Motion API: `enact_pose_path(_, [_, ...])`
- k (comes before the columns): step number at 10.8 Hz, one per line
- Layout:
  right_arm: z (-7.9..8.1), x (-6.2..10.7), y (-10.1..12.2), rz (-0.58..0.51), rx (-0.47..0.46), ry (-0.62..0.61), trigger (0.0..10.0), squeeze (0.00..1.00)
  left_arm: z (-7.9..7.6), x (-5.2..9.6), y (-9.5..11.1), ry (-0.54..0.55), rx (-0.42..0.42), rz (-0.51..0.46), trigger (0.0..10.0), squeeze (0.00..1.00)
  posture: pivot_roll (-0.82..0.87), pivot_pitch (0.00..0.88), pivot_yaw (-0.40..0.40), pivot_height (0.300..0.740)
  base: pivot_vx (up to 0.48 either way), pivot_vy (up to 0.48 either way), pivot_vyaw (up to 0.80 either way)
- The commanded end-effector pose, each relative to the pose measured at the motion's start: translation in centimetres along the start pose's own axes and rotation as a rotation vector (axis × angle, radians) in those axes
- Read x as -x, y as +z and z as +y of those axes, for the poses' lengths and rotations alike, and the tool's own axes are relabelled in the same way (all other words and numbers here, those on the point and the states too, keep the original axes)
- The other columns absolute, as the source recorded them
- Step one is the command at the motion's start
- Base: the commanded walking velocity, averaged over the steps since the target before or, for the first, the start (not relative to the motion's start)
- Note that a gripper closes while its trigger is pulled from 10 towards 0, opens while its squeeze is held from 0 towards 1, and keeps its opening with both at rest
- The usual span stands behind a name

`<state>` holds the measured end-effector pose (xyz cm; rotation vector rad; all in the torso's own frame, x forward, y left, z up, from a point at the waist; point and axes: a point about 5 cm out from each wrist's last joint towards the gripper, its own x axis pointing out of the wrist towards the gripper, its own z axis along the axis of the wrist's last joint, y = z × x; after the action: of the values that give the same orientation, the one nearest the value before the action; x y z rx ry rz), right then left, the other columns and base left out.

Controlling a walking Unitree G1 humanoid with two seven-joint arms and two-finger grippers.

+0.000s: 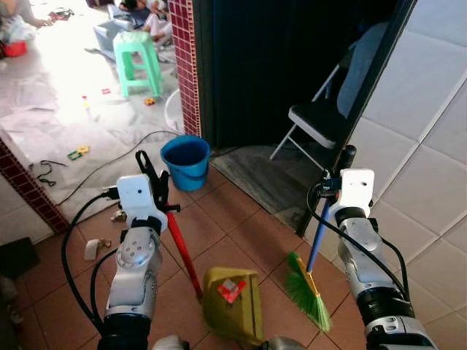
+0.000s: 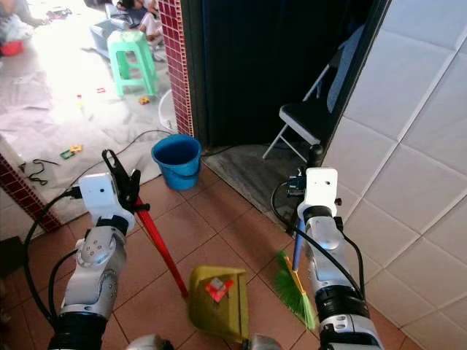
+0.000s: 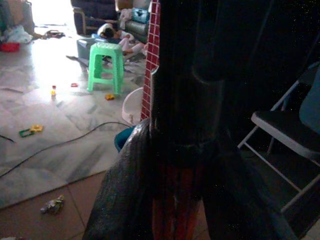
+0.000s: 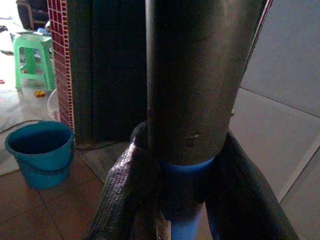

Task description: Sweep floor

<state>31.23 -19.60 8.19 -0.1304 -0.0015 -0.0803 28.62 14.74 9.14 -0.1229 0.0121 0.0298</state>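
My left gripper [image 1: 155,177] is pinched around the red handle [image 1: 182,251] of the dustpan [image 1: 235,305]; in my left wrist view the two black fingers [image 3: 122,195] press on the shaft from either side. The handle slants down and away from that claw to the yellow-green pan, which rests on the brown tile floor [image 1: 219,219] below and between my two arms, with a red scrap [image 1: 232,289] lying in it. My right gripper [image 1: 337,173] is clamped on the broom [image 1: 314,270], its fingers [image 4: 125,185] hugging the blue stick just under a dark sleeve. The green bristles [image 1: 306,299] touch the floor below that claw, just beside the dustpan. Ahead of my left claw stands a blue bucket [image 1: 185,160]; ahead of my right, what looks like a folding chair [image 1: 321,120] in the dark doorway.
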Motion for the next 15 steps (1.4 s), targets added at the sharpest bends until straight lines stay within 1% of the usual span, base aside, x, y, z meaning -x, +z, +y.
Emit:
enact_pose_path(1, [0.6,0.1,0.3,-0.017,-0.008,0.031,10.0,0.00,0.0,0.0,0.9,0.000,-0.005,-0.051,10.0,0.00,-0.02,0.000,-0.022,0.740,0.000,0.000,0.00])
enact_pose_path(4, [1.3,0.5,0.1,-0.015,-0.030,0.056,10.0,0.00,1.0,-0.3,1.0,0.034,-0.020,-0.055,10.0,0.00,-0.02,0.000,-0.019,0.740,0.000,0.000,0.62])
enact_pose_path(8, [0.9,0.3,0.1,-0.013,-0.030,0.041,10.0,0.00,1.1,-0.5,1.2,0.033,-0.026,-0.062,10.0,0.00,-0.02,0.000,-0.016,0.740,0.000,0.000,0.00])
enact_pose_path(14, [1.2,0.6,0.0,-0.014,-0.039,0.053,10.0,0.00,1.3,-0.4,1.2,0.028,-0.048,-0.064,10.0,0.00,-0.02,0.000,-0.007,0.740,0.000,0.000,0.00])
enact_pose_path(15, [1.3,0.6,0.0,-0.012,-0.039,0.055,10.0,0.00,1.3,-0.3,1.1,0.026,-0.047,-0.062,10.0,0.00,-0.02,0.000,-0.008,0.740,0.251,0.000,0.00])
